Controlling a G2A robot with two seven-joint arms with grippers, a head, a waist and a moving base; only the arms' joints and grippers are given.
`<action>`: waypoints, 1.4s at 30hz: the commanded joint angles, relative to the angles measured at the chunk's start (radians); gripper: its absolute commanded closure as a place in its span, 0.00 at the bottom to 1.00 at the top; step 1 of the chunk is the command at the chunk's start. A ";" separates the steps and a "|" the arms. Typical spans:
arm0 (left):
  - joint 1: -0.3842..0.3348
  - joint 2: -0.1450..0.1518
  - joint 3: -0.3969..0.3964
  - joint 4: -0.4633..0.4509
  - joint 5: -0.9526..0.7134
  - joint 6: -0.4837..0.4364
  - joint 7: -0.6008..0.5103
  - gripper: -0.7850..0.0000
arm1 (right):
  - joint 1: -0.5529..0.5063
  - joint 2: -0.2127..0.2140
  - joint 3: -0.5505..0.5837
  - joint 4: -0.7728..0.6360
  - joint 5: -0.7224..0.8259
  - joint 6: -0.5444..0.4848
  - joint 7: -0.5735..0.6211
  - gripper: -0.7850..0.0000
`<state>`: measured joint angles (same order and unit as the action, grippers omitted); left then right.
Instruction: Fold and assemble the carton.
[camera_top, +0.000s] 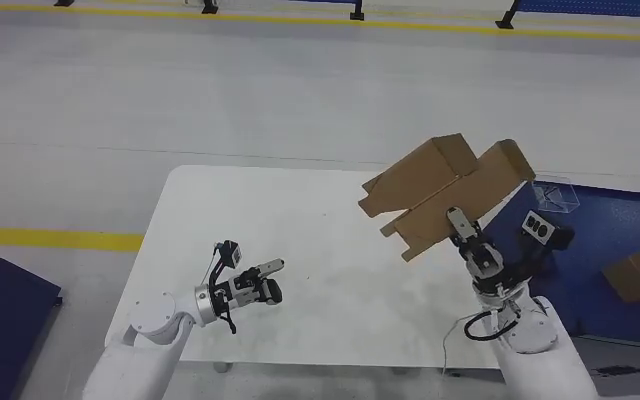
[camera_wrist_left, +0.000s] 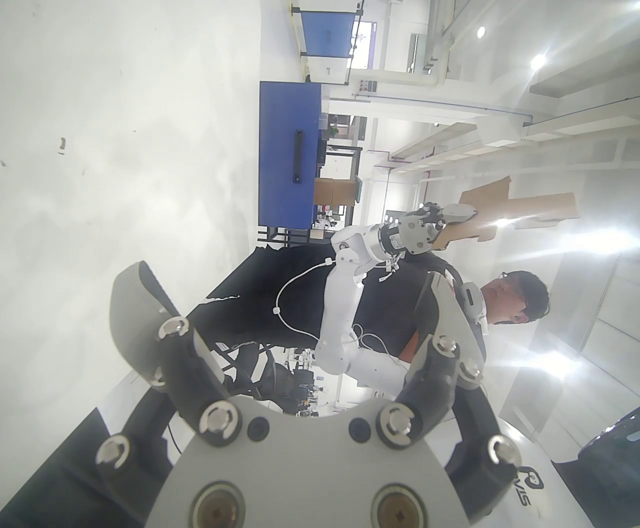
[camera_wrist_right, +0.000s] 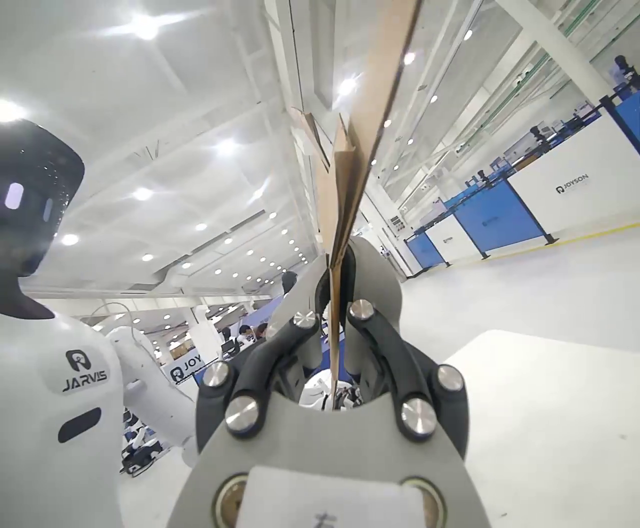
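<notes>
The right gripper (camera_wrist_right: 332, 270) pinches the cardboard carton (camera_top: 440, 185) tight, up in the air — it looks mostly flat. The left gripper (camera_wrist_left: 287, 285) is wide open, empty.

Flat brown carton (camera_top: 440, 190), aloft, tilted.

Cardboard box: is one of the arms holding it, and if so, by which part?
Yes. The right gripper pinches the flattened cardboard box by its lower edge, holding it in the air. The left gripper is open and empty.
</notes>
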<state>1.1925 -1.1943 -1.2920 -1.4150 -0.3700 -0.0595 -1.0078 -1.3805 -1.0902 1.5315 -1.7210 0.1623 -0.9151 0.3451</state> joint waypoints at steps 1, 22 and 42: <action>0.000 0.000 0.000 0.000 0.000 0.000 0.000 0.00 | 0.000 0.000 0.000 0.000 0.000 0.000 0.002 1.00; 0.000 0.000 0.000 0.000 0.000 0.000 0.000 0.00 | -0.179 -0.065 0.287 -0.294 -2.034 0.727 -1.258 1.00; 0.000 0.000 0.000 0.000 0.000 0.000 0.000 0.00 | -0.201 -0.055 0.194 -0.366 -2.256 0.907 -1.360 1.00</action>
<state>1.1925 -1.1943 -1.2920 -1.4150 -0.3700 -0.0595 -1.0078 -1.5865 -1.1456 1.7307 -2.0996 -2.2526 0.0975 -1.0123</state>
